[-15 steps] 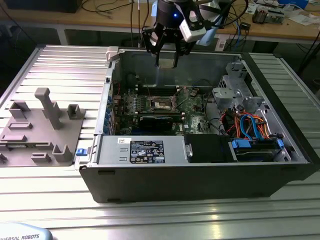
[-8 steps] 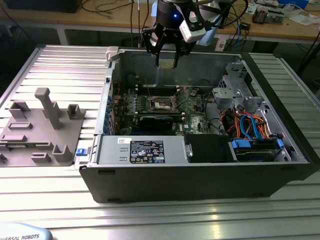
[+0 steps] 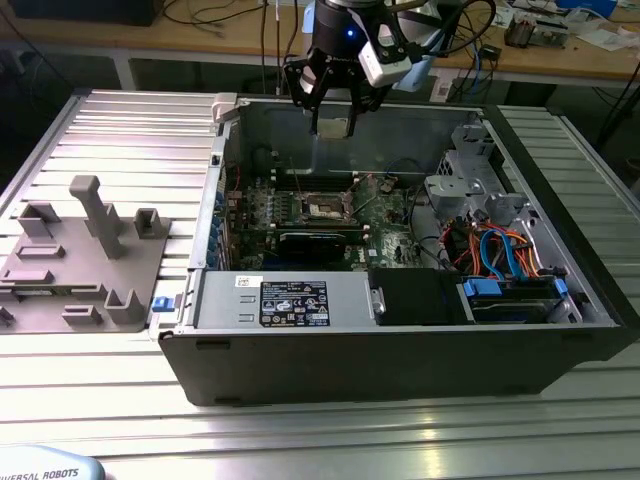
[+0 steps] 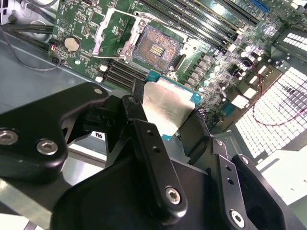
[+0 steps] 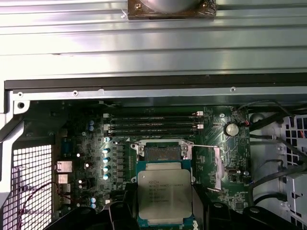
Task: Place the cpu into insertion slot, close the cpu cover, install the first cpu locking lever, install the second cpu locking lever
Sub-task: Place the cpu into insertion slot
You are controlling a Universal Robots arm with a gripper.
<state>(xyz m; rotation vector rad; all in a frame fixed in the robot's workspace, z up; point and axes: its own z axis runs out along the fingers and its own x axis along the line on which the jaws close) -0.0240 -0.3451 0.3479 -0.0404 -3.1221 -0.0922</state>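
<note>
Cpu (image 5: 164, 194) in the claw (image 3: 333, 128), over the open computer case (image 3: 400, 360).

I have the claw's fingers (image 4: 144, 129) closed on two opposite edges of the cpu, gripping it with its metal top up. It hangs in front of the case's back wall as the exterior view shows it, clear of the green motherboard (image 3: 385, 215). On that board the insertion slot (image 4: 156, 48) lies bare, with the cpu cover (image 4: 100, 40) swung open just beside it. The case sits on the ribbed metal worktop (image 3: 120, 140).
</note>
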